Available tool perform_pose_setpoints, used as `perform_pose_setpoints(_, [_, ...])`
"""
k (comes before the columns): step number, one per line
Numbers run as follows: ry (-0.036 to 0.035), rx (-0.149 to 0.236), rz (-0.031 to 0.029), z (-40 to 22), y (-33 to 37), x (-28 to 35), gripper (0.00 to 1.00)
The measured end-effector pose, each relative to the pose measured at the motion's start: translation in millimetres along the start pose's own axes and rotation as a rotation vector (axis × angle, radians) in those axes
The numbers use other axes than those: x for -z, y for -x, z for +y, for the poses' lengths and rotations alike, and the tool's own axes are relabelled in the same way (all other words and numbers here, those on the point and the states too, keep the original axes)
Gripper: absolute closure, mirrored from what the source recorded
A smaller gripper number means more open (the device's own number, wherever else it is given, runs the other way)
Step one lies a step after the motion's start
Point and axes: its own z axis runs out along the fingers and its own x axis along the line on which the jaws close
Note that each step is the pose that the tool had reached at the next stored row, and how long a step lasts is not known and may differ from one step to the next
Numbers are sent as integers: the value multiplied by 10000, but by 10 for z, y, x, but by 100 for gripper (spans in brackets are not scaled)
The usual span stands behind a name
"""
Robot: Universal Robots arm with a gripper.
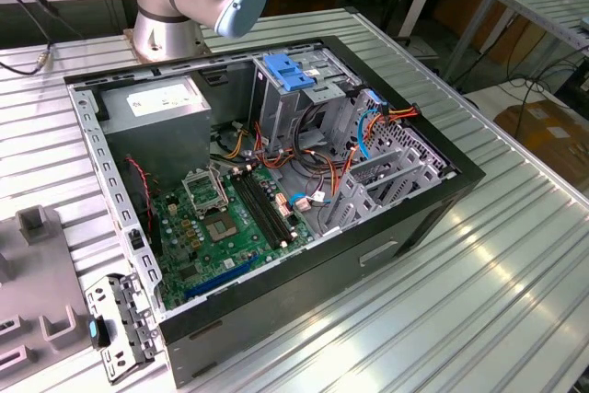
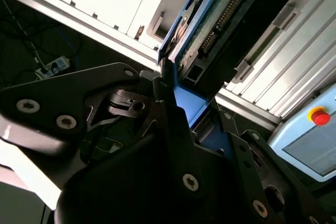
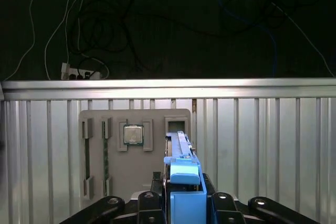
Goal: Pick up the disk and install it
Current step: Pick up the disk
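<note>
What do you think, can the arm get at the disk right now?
Probably yes. In both wrist views the disk sits right between the jaws, which look closed on it, and nothing stands in the way.

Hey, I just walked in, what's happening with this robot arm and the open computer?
The arm's tool is shut on the disk, holding it edge-on over a grey parts tray on the metal table. The open computer case sits on that table, and the disk is not in it yet.
</note>
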Motion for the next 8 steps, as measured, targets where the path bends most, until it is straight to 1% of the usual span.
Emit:
perform_pose_setpoints(4, [0, 0, -1, 0, -1, 37, 63])
perform_pose_setpoints(8, [1, 0, 0, 0, -1, 95, 63])
